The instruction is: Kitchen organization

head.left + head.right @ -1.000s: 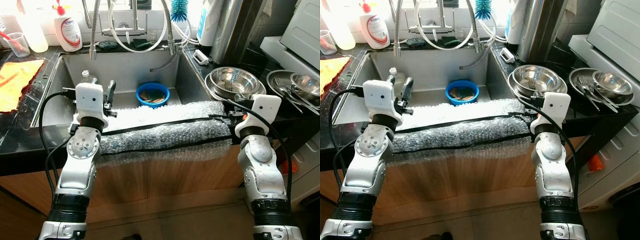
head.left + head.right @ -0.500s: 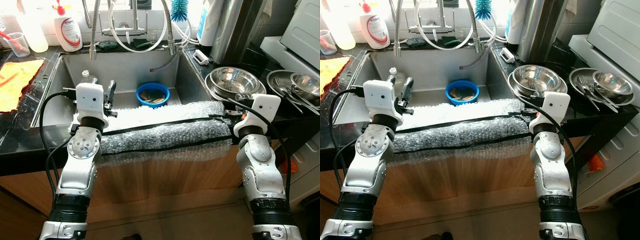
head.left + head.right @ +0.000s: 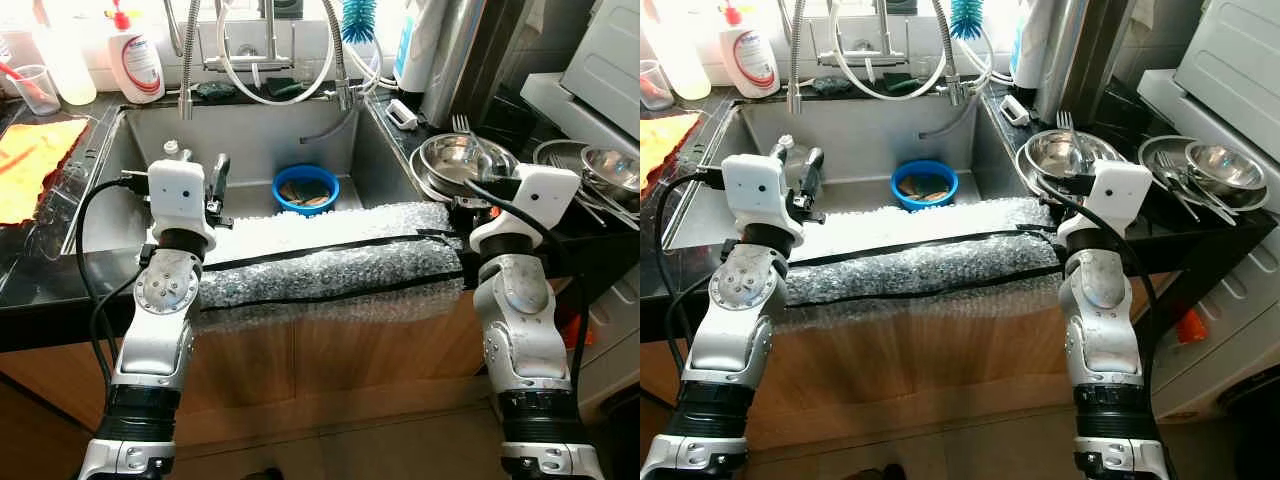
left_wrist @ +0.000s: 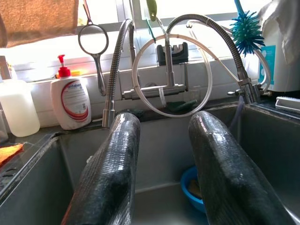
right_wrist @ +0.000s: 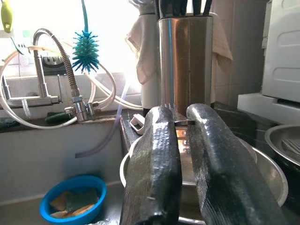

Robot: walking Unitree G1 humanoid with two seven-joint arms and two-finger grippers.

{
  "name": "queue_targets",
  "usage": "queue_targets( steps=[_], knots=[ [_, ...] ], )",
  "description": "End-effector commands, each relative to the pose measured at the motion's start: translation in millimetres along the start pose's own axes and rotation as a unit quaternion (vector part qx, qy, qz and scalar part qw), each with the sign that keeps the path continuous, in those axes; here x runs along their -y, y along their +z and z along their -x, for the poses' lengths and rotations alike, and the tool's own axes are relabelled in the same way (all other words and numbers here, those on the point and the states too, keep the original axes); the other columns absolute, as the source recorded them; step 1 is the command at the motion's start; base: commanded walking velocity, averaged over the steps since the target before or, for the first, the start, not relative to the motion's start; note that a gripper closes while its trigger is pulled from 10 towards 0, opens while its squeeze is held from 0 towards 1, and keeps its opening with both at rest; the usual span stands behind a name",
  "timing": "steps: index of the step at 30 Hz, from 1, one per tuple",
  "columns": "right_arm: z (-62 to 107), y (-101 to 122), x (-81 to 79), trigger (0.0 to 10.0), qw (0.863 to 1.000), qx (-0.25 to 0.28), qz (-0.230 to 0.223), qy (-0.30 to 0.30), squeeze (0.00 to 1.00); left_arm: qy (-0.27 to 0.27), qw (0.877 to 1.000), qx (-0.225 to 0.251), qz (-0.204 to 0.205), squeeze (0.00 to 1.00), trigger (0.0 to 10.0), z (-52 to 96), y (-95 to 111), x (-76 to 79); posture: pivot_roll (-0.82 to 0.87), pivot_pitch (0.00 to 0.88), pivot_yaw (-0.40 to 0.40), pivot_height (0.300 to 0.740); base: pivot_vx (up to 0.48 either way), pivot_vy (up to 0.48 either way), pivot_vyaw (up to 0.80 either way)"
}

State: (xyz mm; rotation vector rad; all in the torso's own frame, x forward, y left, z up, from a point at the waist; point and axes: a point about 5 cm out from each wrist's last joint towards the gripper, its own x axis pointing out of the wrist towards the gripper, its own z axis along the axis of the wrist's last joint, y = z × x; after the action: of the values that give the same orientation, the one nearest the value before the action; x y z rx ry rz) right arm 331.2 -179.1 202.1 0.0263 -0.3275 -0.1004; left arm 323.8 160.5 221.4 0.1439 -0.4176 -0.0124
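Observation:
My right gripper (image 3: 478, 170) is shut on a silver fork (image 3: 463, 130), which stands tines-up above the stacked steel bowls (image 3: 432, 160) on the dark counter right of the sink. In the right wrist view the fork's handle (image 5: 181, 123) crosses between the two black fingers (image 5: 157, 159). My left gripper (image 3: 218, 178) is open over the left part of the steel sink (image 3: 260, 140), nothing between its fingers (image 4: 112, 173). A blue bowl (image 3: 305, 187) holding sponges sits on the sink floor.
Bubble wrap (image 3: 330, 265) taped with black strips pads the sink's front edge. A second steel bowl and plate with cutlery (image 3: 590, 165) lie far right. Faucet hoses (image 3: 270, 60), a soap bottle (image 3: 135, 55), a teal brush (image 3: 358, 18) and an orange cloth (image 3: 30, 160) line the back and left.
My right gripper has risen from the steel bowls, lifting the fork upright. The left arm has barely moved.

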Motion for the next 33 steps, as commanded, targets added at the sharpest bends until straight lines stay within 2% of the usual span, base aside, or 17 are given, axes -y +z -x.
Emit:
queue_targets(
  steps=[1,3,7,9,10,12,14,17,18,20,22,25,27,28,31,33],
  knots=[
    [-3.2,18.7,-9.4,10.0,0.998,0.046,-0.018,0.024,0.00,0.004,0.999,0.024,0.023,0.00,10.0,-6.1,15.4,-0.3,-0.01,0.040,-0.027,0.740,0.000,0.000,0.00],
    [-3.0,21.7,-12.3,10.0,0.997,0.055,-0.028,0.035,0.00,0.006,0.999,0.022,0.036,0.00,10.0,-7.0,15.7,-0.6,-0.01,0.040,-0.027,0.740,0.000,0.000,0.00],
    [0.1,23.4,-25.5,10.0,0.988,0.058,-0.111,0.085,0.00,-0.003,0.997,0.015,0.077,0.00,10.0,-10.3,15.8,4.3,-0.01,0.039,-0.027,0.740,0.000,0.000,0.00],
    [2.2,22.5,-30.2,10.0,0.980,0.051,-0.159,0.106,0.00,-0.007,0.993,0.007,0.114,0.00,10.0,-12.4,15.8,7.7,-0.01,0.039,-0.027,0.740,0.000,0.000,0.00],
    [2.2,22.5,-30.2,10.0,0.980,0.051,-0.159,0.106,0.00,-0.007,0.993,0.007,0.114,0.00,10.0,-12.4,15.8,7.7,-0.01,0.039,-0.027,0.740,0.000,0.000,0.00],
    [6.3,22.5,-33.4,10.0,0.965,0.048,-0.223,0.132,0.00,-0.020,0.984,-0.009,0.179,0.00,10.0,-15.2,16.1,12.9,-0.01,0.039,-0.026,0.740,0.000,0.000,0.00],
    [7.8,21.2,-33.4,10.0,0.956,0.044,-0.254,0.138,0.00,-0.021,0.979,-0.013,0.200,0.00,10.0,-16.1,15.9,13.2,-0.01,0.038,-0.027,0.740,0.000,0.000,0.00],
    [10.7,15.5,-27.8,10.0,0.942,0.035,-0.306,0.135,0.00,-0.020,0.960,-0.041,0.276,0.00,10.0,-17.4,10.0,13.2,-0.01,0.036,-0.025,0.740,0.000,0.000,0.00],
    [12.6,12.7,-26.2,10.0,0.932,0.029,-0.333,0.140,0.00,-0.025,0.952,-0.051,0.302,0.00,10.0,-17.1,8.1,14.1,-0.01,0.034,-0.024,0.740,0.000,0.000,0.00],
    [13.8,10.9,-25.6,10.0,0.925,0.025,-0.350,0.144,0.00,-0.028,0.946,-0.057,0.319,0.00,10.0,-16.9,7.0,14.9,-0.01,0.034,-0.024,0.740,0.000,0.000,0.00],
    [19.1,5.5,-27.3,10.0,0.904,0.009,-0.393,0.167,0.00,-0.037,0.929,-0.067,0.362,0.00,10.0,-16.1,5.5,17.8,-0.02,0.031,-0.022,0.740,0.000,0.000,0.00],
    [25.5,0.4,-29.9,10.0,0.885,-0.004,-0.425,0.190,0.00,-0.050,0.916,-0.073,0.390,0.00,10.0,-15.0,5.4,20.9,-0.01,0.029,-0.023,0.740,0.000,0.000,0.00],
    [29.5,-3.1,-31.5,10.0,0.877,-0.010,-0.437,0.199,0.00,-0.056,0.914,-0.081,0.394,0.00,10.0,-13.2,2.9,23.0,-0.01,0.027,-0.023,0.740,0.000,0.000,0.00],
    [32.8,-4.9,-33.2,10.0,0.865,-0.013,-0.456,0.208,0.00,-0.067,0.907,-0.087,0.408,0.00,10.0,-11.8,2.4,25.8,-0.01,0.027,-0.023,0.740,0.000,0.000,0.00],
    [37.1,-6.6,-34.8,10.0,0.848,-0.019,-0.481,0.222,0.00,-0.081,0.899,-0.094,0.419,0.00,10.0,-10.1,3.0,28.6,-0.01,0.028,-0.023,0.740,0.000,0.000,0.00],
    [42.3,-7.5,-36.8,10.0,0.832,-0.024,-0.498,0.243,0.00,-0.098,0.892,-0.094,0.431,0.00,10.0,-8.9,6.3,32.3,-0.01,0.033,-0.027,0.740,0.000,0.000,0.00]
  ],
)
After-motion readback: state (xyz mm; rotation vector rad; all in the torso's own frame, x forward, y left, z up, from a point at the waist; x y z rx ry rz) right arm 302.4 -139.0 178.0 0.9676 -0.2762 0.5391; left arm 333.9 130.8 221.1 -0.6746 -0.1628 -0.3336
